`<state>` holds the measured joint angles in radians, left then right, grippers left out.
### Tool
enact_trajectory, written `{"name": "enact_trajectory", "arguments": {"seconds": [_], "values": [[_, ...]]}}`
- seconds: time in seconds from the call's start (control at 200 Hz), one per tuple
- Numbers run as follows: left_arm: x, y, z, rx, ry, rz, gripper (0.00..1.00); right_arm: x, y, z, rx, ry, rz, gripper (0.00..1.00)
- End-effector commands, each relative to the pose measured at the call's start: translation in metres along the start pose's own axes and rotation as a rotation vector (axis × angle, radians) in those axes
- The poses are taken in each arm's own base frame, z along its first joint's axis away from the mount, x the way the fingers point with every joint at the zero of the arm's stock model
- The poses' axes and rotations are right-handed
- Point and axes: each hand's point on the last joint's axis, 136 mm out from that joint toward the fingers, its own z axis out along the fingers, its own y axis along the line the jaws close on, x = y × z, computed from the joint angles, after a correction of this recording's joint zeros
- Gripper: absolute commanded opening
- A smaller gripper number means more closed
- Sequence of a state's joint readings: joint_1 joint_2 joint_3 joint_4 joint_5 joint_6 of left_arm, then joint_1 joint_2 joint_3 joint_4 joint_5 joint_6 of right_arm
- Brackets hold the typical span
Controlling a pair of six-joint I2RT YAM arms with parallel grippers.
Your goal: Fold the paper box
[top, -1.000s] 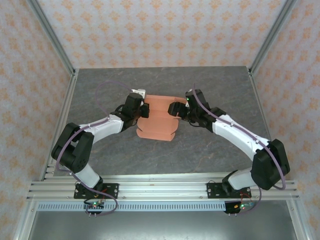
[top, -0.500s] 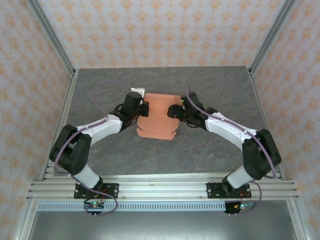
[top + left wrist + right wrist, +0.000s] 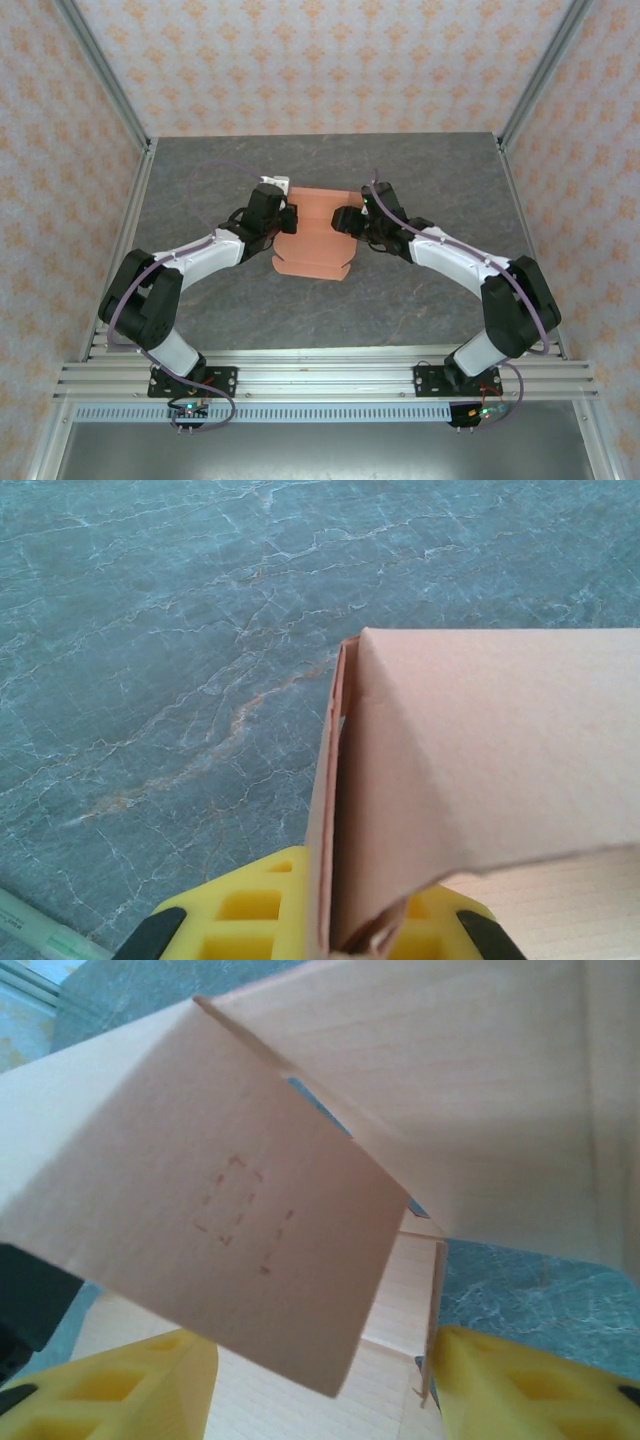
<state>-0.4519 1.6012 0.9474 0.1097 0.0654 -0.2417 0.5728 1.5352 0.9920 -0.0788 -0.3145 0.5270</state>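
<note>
The paper box (image 3: 312,240), partly folded salmon-orange card, sits mid-tabletop (image 3: 430,180) between the two arms. At its left edge the left gripper (image 3: 287,219) has its jaws pressed together, pinching a raised, doubled-over side wall (image 3: 480,750); in the left wrist view the card edge runs down between the yellow fingers (image 3: 245,910). At the right edge the right gripper (image 3: 347,221) has its jaws spread, a flap (image 3: 220,1210) hanging in the gap between the yellow pads (image 3: 520,1380), with a thin card edge just beside the right-hand pad.

Left claw (image 3: 338,925) pinches the paper box (image 3: 480,750) edge.
</note>
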Motion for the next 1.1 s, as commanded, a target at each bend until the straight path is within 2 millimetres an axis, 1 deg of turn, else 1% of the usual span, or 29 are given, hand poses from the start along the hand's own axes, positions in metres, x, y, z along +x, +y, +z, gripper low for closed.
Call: {"name": "enact_trajectory", "arguments": {"seconds": [0.0,0.285,0.39,0.545,0.651,0.831,0.986,1.096], "values": [[-0.021,-0.012,-0.012,0.028,-0.054,-0.009,0.00,-0.001,0.016,-0.002,-0.081,-0.012,0.001,0.56],[-0.023,-0.012,-0.014,0.030,-0.058,-0.009,0.00,0.009,0.028,0.010,-0.135,0.016,-0.007,0.53],[-0.022,-0.012,-0.013,0.030,-0.056,-0.010,0.00,0.010,0.024,0.011,-0.112,0.021,-0.025,0.52],[-0.022,-0.011,-0.014,0.026,-0.058,-0.010,0.00,0.006,0.019,0.004,-0.065,0.011,-0.077,0.52],[-0.021,-0.009,-0.013,0.018,-0.058,-0.011,0.00,0.003,0.015,-0.006,-0.025,0.000,-0.121,0.53],[-0.019,-0.006,-0.012,0.002,-0.052,-0.007,0.00,0.001,0.012,-0.028,0.021,0.006,-0.220,0.63],[-0.020,0.001,-0.012,-0.014,-0.048,-0.014,0.00,0.002,0.021,-0.060,0.009,0.036,-0.345,0.70],[-0.020,0.004,-0.011,-0.004,-0.044,-0.032,0.00,-0.004,0.027,-0.085,-0.008,0.030,-0.411,0.72]]}}
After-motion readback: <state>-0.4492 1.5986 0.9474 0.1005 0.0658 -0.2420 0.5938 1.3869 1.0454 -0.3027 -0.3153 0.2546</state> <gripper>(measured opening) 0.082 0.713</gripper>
